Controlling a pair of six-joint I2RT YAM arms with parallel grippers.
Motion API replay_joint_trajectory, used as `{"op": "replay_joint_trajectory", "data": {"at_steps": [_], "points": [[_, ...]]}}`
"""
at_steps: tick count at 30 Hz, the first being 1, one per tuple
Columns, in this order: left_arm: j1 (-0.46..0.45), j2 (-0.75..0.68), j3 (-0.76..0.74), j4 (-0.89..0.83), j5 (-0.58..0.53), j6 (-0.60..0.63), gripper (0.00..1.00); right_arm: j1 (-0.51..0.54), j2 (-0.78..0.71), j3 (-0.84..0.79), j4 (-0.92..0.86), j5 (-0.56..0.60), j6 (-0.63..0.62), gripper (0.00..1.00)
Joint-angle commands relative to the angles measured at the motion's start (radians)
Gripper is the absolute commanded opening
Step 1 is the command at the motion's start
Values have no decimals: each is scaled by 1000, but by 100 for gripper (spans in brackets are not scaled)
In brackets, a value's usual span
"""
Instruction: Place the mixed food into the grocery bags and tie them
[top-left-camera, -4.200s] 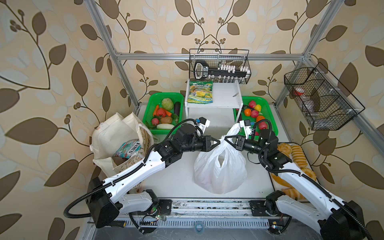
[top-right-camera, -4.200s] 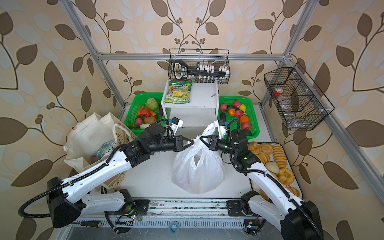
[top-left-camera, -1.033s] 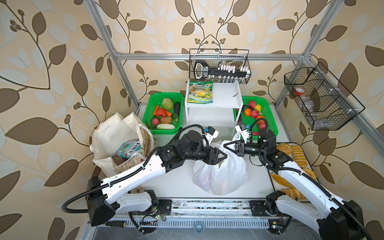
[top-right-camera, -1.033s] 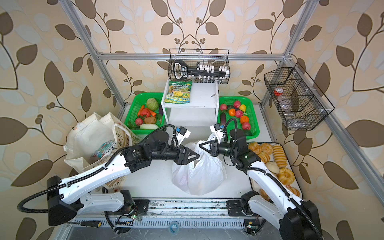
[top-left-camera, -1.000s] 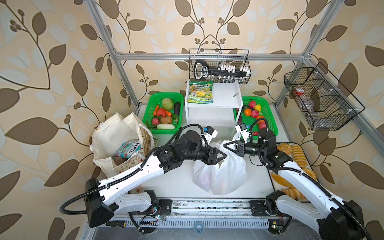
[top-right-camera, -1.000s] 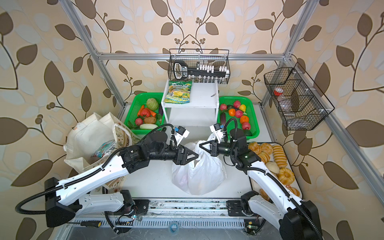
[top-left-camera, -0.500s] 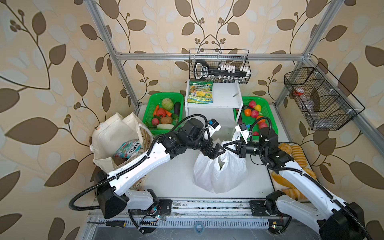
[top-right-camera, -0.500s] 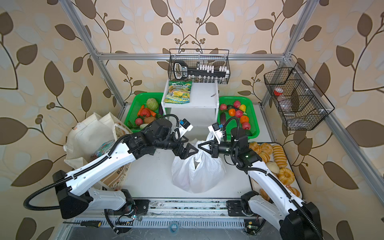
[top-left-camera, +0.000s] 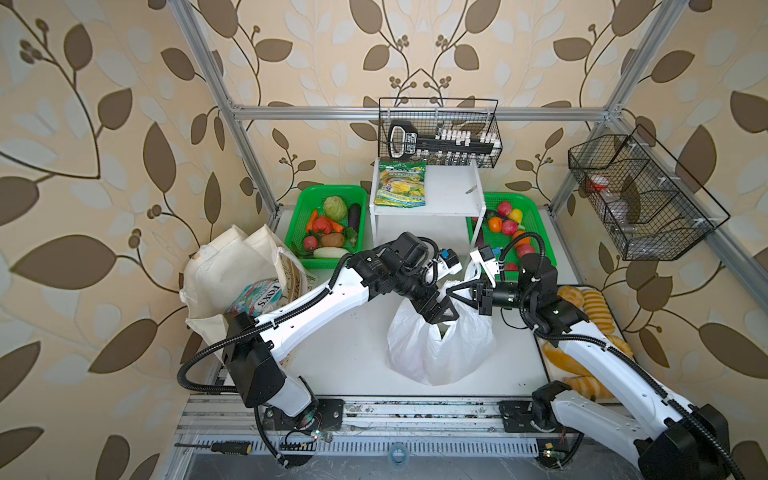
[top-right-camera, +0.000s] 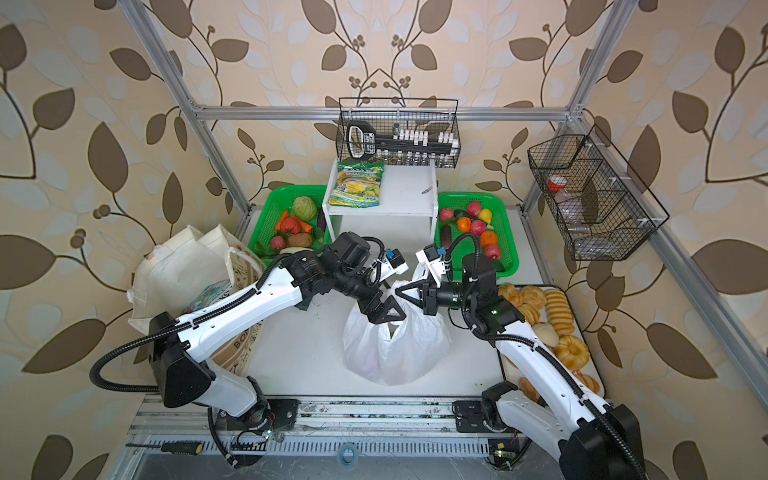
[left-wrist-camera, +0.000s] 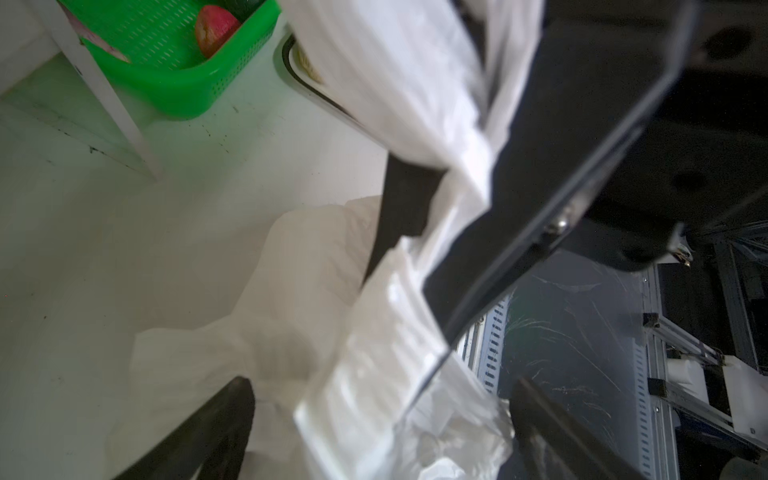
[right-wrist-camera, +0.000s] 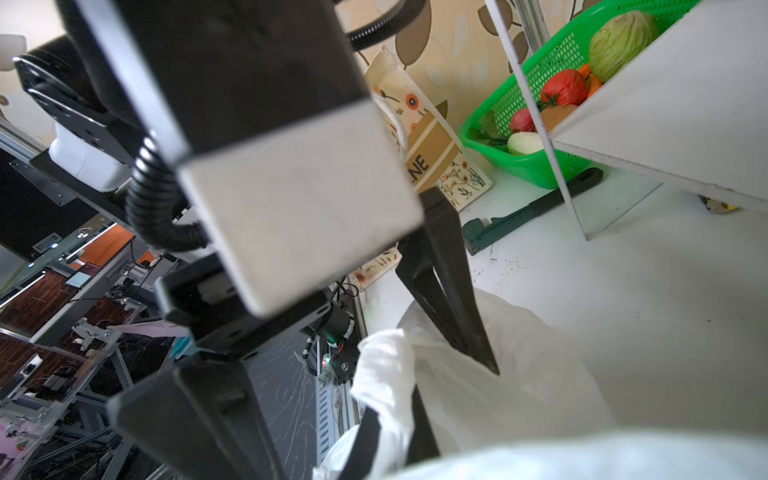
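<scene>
**Desk:** Where does the white plastic bag (top-left-camera: 440, 353) (top-right-camera: 395, 353) sit?

**Operator:** I see it in both top views, standing slumped and crinkled near the middle of the white table (top-left-camera: 347, 357). Its handles are drawn up between my two arms. The cream canvas tote (top-left-camera: 224, 266) stands at the table's left edge with its mouth open. The FOX'S candy packet (top-left-camera: 257, 297) lies inside it.

**Desk:** And the right gripper (top-left-camera: 452, 289)?

**Operator:** Closed. In the right wrist view its fingers (right-wrist-camera: 420, 424) pinch a twisted strip of the bag's handle, raised above the bag's body.

**Desk:** The left gripper (top-left-camera: 438, 315)?

**Operator:** Spread wide and gripping nothing. It points down at the bag's mouth, just beside the right gripper's tip. In the left wrist view the handle strip runs through the gap between its fingers (left-wrist-camera: 208, 428). I cannot tell whether the plastic brushes either finger.

**Desk:** What else is in frame?

**Operator:** Two green baskets (top-left-camera: 316, 195) of toy produce flank a white shelf (top-left-camera: 449, 195) at the back. Bread loaves (top-left-camera: 594, 303) lie along the right side.
</scene>
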Motion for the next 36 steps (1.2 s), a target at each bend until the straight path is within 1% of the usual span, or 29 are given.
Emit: {"op": "replay_joint_trajectory", "data": {"at_steps": [1,4,8,13,18,21,23,28,31,33,36], "points": [[-2,0,36,-59,-11,42,90,-1,10,42,14,-21,-23,7],[-2,-10,39,-63,-29,47,85,-1,11,43,12,-20,-23,6],[-2,-25,33,-52,-17,50,74,-2,12,43,9,-19,-21,7],[-3,-15,32,-53,-4,38,72,-2,7,45,9,-17,-14,7],[-5,-12,30,-43,-16,28,65,-2,5,47,11,-15,0,7],[-8,-10,30,-39,-23,24,64,-2,3,47,25,-19,16,7],[-11,-8,30,-32,-34,16,62,-2,0,46,28,-19,20,7],[-14,-13,20,4,-52,1,41,-1,-2,44,28,-22,28,7],[-15,-20,10,29,-62,-6,36,-1,-6,44,20,-23,25,7],[-16,-23,9,47,-65,-12,32,-2,-7,44,17,-22,25,7],[-17,-25,9,61,-76,-20,22,-2,-8,42,15,-22,25,7]]}}
